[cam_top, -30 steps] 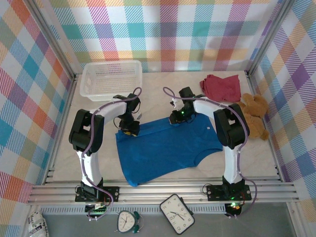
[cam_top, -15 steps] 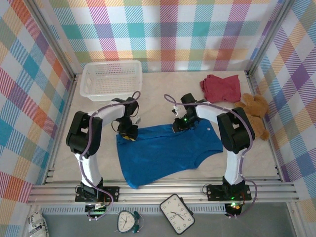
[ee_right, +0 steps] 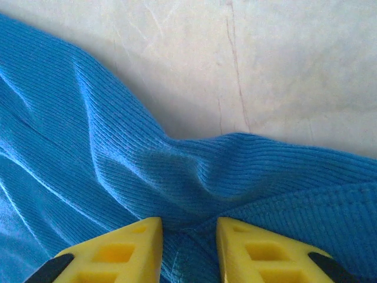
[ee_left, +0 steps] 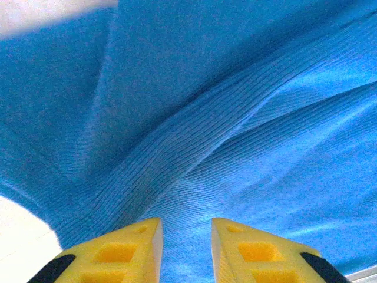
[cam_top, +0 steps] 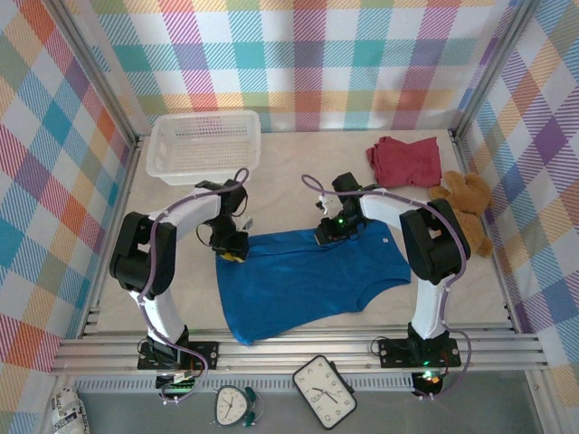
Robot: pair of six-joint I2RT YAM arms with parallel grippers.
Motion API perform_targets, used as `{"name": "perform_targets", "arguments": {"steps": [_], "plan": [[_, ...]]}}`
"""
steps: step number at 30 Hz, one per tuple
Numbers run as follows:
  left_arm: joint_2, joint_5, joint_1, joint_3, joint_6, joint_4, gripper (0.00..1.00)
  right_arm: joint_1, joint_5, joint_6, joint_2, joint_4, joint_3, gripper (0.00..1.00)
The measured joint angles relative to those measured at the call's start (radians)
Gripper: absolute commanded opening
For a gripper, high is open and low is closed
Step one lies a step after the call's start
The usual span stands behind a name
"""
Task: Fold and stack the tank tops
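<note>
A bright blue tank top [cam_top: 308, 280] lies spread on the table's middle, hem toward the near left. My left gripper [cam_top: 232, 253] is at its far left corner, the ribbed blue cloth [ee_left: 235, 118] lying loose beneath the narrow gap between the yellow fingers [ee_left: 187, 227]. My right gripper [cam_top: 326, 233] is at the far edge, where a pucker of blue cloth [ee_right: 118, 153] runs between its fingers [ee_right: 189, 227]. Both are part open over that top. A dark red tank top [cam_top: 407, 161] lies crumpled at the far right.
A white mesh basket [cam_top: 156, 155] stands at the far left. A brown teddy bear [cam_top: 466, 212] sits by the right wall, near the dark red top. Bare table [ee_right: 283, 71] shows beyond the blue top's far edge. Two clocks [cam_top: 324, 391] lie below the near rail.
Both grippers have come a little toward the near edge, and the blue top's far edge has come with them. The left arm's elbow has swung out to the left.
</note>
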Motion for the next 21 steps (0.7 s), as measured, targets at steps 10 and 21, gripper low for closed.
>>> {"name": "perform_targets", "arguments": {"steps": [10, 21], "plan": [[0.079, 0.000, 0.031, 0.129, -0.022, 0.047, 0.23, 0.000, -0.046, 0.077, -0.024, 0.084, 0.005, 0.34], [0.161, 0.062, 0.031, 0.045, -0.018, 0.074, 0.06, 0.000, -0.077, 0.127, 0.111, 0.073, 0.113, 0.34]]}}
